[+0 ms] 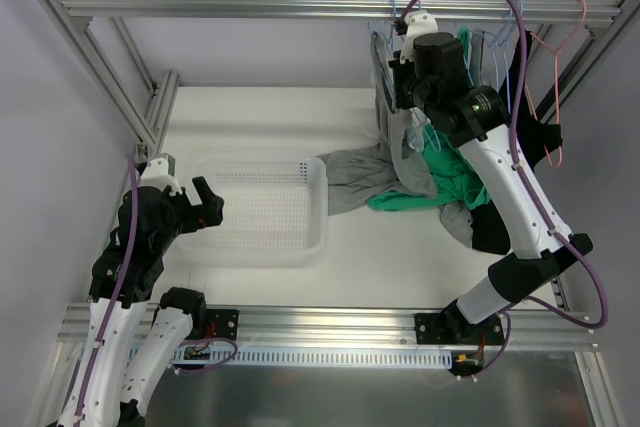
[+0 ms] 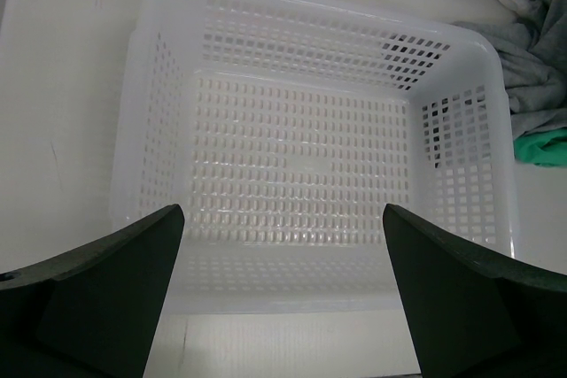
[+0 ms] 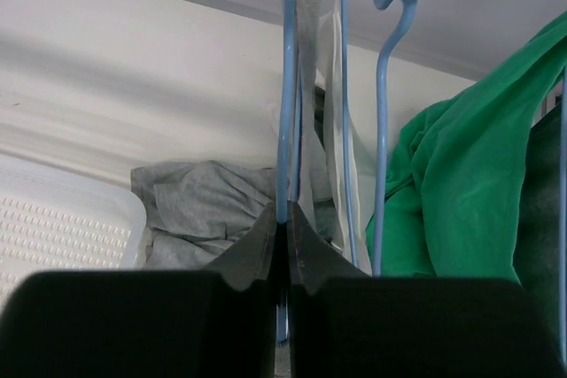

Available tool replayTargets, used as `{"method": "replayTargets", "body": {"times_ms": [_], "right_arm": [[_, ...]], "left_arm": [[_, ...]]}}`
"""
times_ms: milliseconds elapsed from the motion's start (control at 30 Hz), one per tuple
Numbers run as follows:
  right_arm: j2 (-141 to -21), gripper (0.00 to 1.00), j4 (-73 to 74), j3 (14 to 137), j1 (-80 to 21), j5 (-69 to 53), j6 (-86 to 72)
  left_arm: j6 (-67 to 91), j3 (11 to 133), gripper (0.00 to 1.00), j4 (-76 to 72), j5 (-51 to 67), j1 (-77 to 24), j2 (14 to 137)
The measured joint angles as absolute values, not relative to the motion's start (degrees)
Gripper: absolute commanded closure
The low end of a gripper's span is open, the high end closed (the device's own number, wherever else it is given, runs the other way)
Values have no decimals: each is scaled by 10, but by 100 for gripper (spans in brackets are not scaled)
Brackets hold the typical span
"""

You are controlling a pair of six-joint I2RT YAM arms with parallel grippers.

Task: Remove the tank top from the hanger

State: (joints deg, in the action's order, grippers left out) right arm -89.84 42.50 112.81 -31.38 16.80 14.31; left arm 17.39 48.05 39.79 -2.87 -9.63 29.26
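A white slotted basket [image 1: 262,209] sits at centre left of the top view, its perforated floor fully visible. The left gripper [image 2: 283,212] hovers over its near rim, jaws spread wide and holding nothing. At upper right, the right gripper [image 3: 283,217] is pinched tight on the thin wire of a blue hanger [image 3: 285,86]. The pale tank top [image 3: 330,130] hangs on that hanger just behind the wire. A green garment [image 3: 443,192] hangs beside it to the right. Gray clothes [image 1: 360,179] lie piled on the table [image 1: 250,112], touching the basket's right side.
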Motion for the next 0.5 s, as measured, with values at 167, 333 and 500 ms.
{"method": "replayTargets", "body": {"times_ms": [167, 333, 500], "right_arm": [[-895, 100, 406, 1116, -314, 176, 131], [-882, 100, 384, 1099, -314, 177, 115], [-864, 100, 382, 1094, -314, 172, 105]], "left_arm": [[174, 481, 1, 397, -18, -96, 293], [174, 480, 1, 397, -15, -96, 293], [174, 480, 1, 397, -15, -96, 293]]}}
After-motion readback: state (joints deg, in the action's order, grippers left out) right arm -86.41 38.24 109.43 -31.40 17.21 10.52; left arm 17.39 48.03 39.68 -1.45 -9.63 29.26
